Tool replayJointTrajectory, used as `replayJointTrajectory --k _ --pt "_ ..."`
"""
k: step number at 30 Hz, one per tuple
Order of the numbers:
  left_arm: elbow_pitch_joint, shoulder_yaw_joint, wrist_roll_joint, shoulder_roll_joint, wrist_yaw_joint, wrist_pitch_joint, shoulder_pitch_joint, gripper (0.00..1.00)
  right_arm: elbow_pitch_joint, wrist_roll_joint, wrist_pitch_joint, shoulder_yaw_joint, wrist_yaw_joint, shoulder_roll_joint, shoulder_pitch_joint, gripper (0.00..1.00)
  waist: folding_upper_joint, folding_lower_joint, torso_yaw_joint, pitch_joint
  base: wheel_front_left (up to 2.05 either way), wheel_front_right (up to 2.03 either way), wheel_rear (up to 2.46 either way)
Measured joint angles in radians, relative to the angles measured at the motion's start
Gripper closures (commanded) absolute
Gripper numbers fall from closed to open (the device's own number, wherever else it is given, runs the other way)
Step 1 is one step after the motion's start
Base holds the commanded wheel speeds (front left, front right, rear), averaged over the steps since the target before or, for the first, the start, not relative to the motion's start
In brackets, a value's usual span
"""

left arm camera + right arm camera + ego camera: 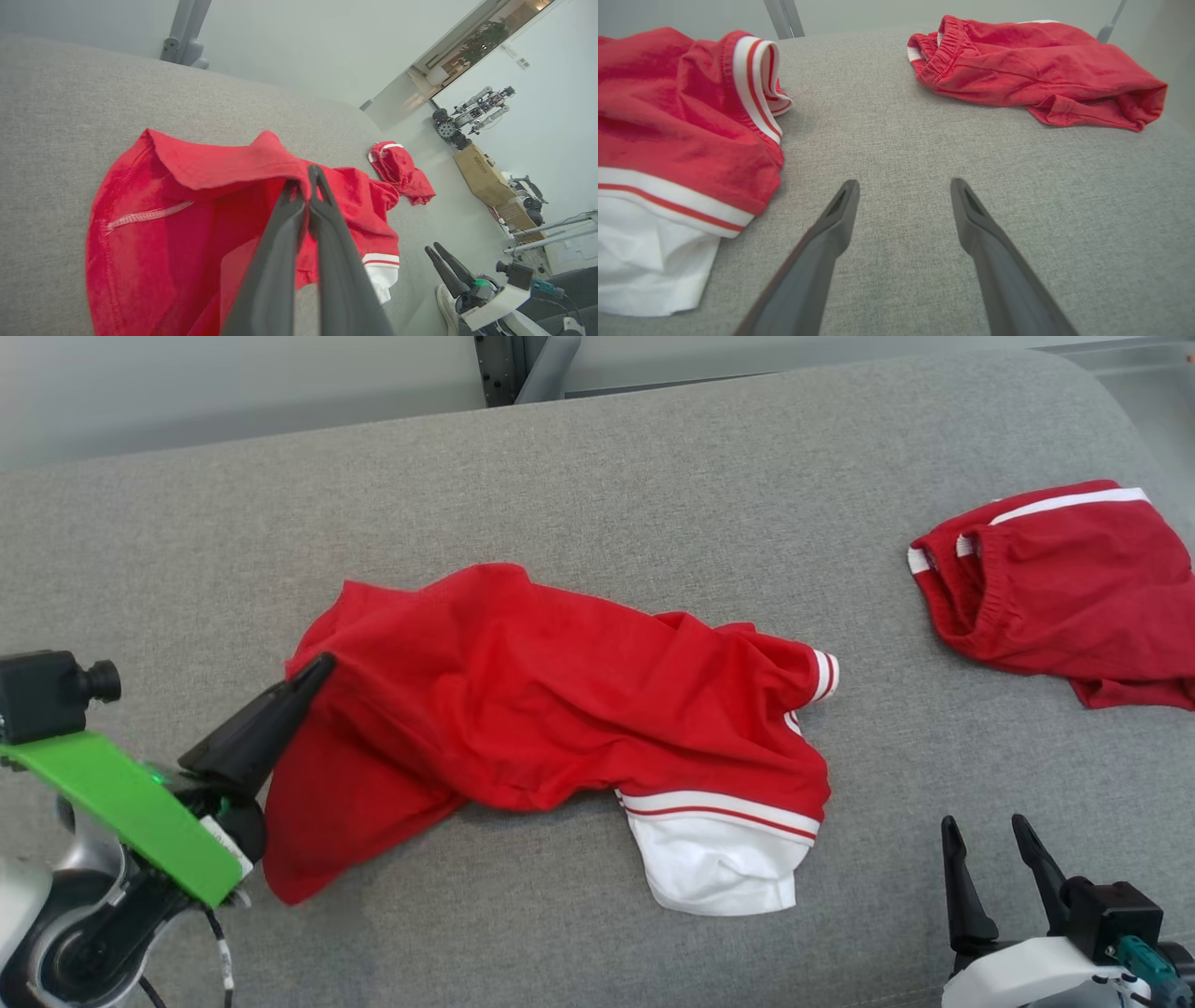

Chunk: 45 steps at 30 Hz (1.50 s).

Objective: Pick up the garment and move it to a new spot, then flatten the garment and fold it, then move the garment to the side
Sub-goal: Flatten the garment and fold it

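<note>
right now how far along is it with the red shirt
Done: nothing yet; the red shirt lies crumpled on the grey cushion. In hand: the left gripper is shut on the shirt's edge, raising it slightly, while the right gripper waits open, apart from it. Left: moving it, flattening, folding, setting it aside.

No legible text, cardboard box (476,172) print unreadable

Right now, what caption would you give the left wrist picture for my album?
Left gripper shut on an edge of the red garment on the grey cushion; red shorts lie beyond.
</note>
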State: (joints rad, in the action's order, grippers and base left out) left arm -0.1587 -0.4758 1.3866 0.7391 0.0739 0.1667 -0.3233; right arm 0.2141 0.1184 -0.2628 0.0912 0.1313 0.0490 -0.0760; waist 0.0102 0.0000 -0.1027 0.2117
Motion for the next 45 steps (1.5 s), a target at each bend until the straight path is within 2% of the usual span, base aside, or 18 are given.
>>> replayJointTrajectory --k 3,5,7,9,14,20,24,28,38,45 --pt "-0.112 0.008 0.084 0.026 0.030 0.035 0.051 1.00 0.000 0.000 0.000 -0.001 0.000 0.000 0.002 0.00 0.0000 0.0000 -0.003 -0.004 0.00 0.00 0.00" --pt "-0.150 0.001 0.104 0.040 0.033 0.048 0.079 1.00 0.001 0.000 0.000 -0.001 0.000 0.001 0.002 0.00 0.0000 0.0000 -0.004 -0.005 0.00 0.00 0.00" --pt "-0.225 -0.046 0.112 0.094 0.042 0.086 0.177 1.00 0.001 0.002 0.000 0.002 0.000 0.000 0.001 0.00 0.0000 0.0000 -0.006 -0.002 0.00 0.00 0.00" --pt "-0.235 -0.068 0.099 0.120 0.042 0.088 0.236 1.00 0.004 0.007 0.000 0.004 0.000 0.000 -0.002 0.00 0.0000 0.0000 -0.005 0.001 0.00 0.00 0.00" --pt "-0.215 -0.072 0.107 0.119 0.045 0.032 0.327 1.00 0.014 0.010 0.000 0.002 0.000 0.000 -0.006 0.00 0.0000 0.0000 0.007 0.005 0.00 0.00 0.00" --pt "-0.160 -0.040 0.224 0.060 0.051 -0.033 0.389 1.00 0.023 0.001 0.000 -0.001 0.000 0.000 0.001 0.00 0.0000 0.0000 0.019 -0.004 0.00 0.00 0.00" --pt "-0.115 -0.063 0.272 0.042 0.053 -0.016 0.445 1.00 0.026 -0.006 0.000 0.003 0.000 0.000 0.000 0.00 0.0000 0.0000 0.022 -0.017 0.00 0.00 0.00" --pt "-0.039 -0.098 0.295 0.000 0.054 0.010 0.478 1.00 0.032 -0.009 0.000 0.007 0.000 0.000 -0.003 0.00 0.0000 0.0000 0.028 -0.029 0.00 0.00 0.00" --pt "0.103 -0.137 0.311 -0.114 0.054 0.070 0.495 1.00 0.040 -0.017 0.000 0.004 0.000 0.000 -0.012 0.00 0.0000 0.0000 0.041 -0.046 0.00 0.00 0.00" --pt "0.177 -0.166 0.271 -0.201 0.054 0.079 0.485 1.00 0.041 -0.024 0.000 0.000 0.000 0.000 -0.018 0.00 0.0000 0.0000 0.043 -0.053 0.00 0.00 0.00"
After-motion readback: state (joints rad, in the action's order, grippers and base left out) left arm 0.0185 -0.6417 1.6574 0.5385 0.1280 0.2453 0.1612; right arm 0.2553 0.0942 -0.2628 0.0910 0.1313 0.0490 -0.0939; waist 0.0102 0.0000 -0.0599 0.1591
